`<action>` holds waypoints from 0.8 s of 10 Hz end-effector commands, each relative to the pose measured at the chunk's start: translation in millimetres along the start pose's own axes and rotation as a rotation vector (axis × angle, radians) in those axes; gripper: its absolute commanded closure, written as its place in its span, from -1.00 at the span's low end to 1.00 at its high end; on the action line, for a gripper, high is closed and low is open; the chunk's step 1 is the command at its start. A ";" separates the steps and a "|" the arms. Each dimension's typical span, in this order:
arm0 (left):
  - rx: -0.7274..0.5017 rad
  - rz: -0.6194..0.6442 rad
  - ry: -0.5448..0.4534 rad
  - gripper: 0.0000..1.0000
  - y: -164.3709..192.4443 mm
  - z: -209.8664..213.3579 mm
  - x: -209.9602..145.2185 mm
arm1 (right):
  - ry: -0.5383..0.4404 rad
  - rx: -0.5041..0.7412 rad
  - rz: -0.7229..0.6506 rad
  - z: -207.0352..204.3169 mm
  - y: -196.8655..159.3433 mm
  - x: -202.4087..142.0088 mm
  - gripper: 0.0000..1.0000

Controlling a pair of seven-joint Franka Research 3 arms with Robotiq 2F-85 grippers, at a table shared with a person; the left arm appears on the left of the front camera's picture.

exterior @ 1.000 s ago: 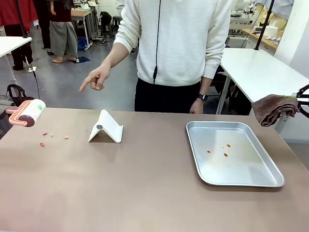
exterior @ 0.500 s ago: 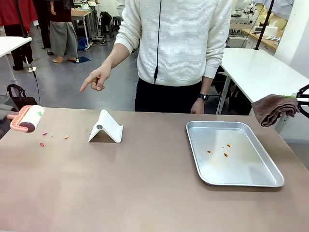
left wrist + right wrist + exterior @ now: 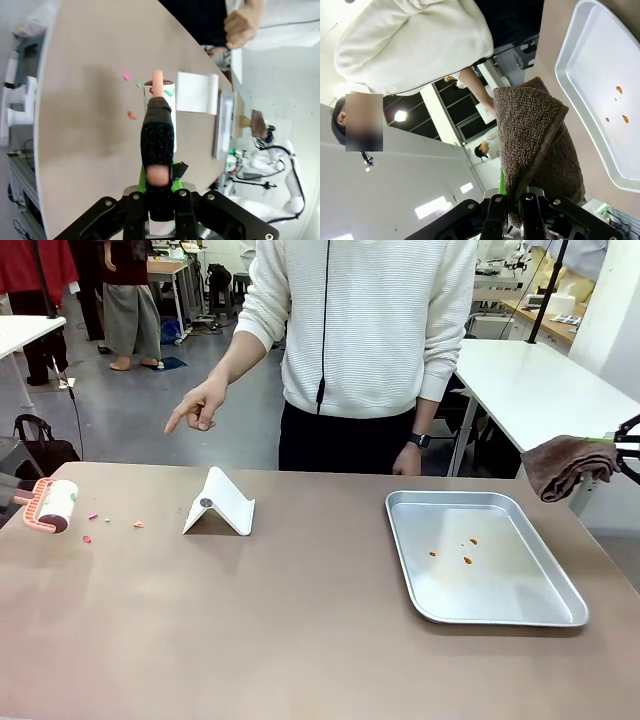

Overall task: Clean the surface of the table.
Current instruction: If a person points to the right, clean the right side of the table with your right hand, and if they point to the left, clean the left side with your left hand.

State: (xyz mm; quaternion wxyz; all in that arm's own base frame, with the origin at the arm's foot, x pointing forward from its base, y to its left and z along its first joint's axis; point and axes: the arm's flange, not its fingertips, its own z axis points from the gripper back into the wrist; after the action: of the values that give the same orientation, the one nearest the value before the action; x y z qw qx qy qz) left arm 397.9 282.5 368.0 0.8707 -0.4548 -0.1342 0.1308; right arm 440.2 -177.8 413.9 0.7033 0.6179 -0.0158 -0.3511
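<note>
The tan-brown table (image 3: 300, 620) carries a few small pink and orange scraps (image 3: 92, 517) near its far left edge. My left gripper (image 3: 160, 187) is shut on the black-wrapped pink handle of a lint roller (image 3: 55, 505), whose white drum (image 3: 161, 95) sits just left of the scraps, low over the tabletop. My right gripper (image 3: 515, 210) is shut on a folded brown towel (image 3: 560, 465), held in the air beyond the table's right edge. The person's hand (image 3: 200, 402) points down toward the scraps.
A metal tray (image 3: 560, 615) with a few orange specks lies at the right. A white folded stand (image 3: 222, 503) sits at the back left of the middle. The person stands at the far edge. White-topped tables lie behind.
The lint roller has come down and slightly left, from above the table's left corner to just beside the scraps. The right gripper with the towel has stayed still.
</note>
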 end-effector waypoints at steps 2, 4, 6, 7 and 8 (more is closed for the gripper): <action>0.073 -0.026 0.015 0.63 9.8 -11.7 -0.1 | -0.004 0.004 0.005 2.2 2.8 -2.8 1.00; 0.107 -0.006 0.026 0.63 16.8 -14.8 2.1 | -0.004 0.004 0.005 2.2 2.8 -2.8 1.00; 0.136 0.023 0.044 0.63 24.4 -22.9 3.0 | -0.004 0.004 0.005 2.2 2.8 -2.8 1.00; 0.132 0.028 0.062 0.63 26.8 -27.5 2.1 | -0.004 0.004 0.005 2.2 2.8 -2.8 1.00; 0.143 0.045 0.074 0.63 28.1 -33.0 2.5 | -0.004 0.004 0.005 2.2 2.8 -2.8 1.00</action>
State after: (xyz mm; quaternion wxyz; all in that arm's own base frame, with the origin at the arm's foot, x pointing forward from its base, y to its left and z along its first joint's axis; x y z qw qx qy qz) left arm 408.6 279.1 333.5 0.8951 -0.4114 -0.1050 0.1357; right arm 440.2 -177.8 413.9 0.7033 0.6179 -0.0158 -0.3511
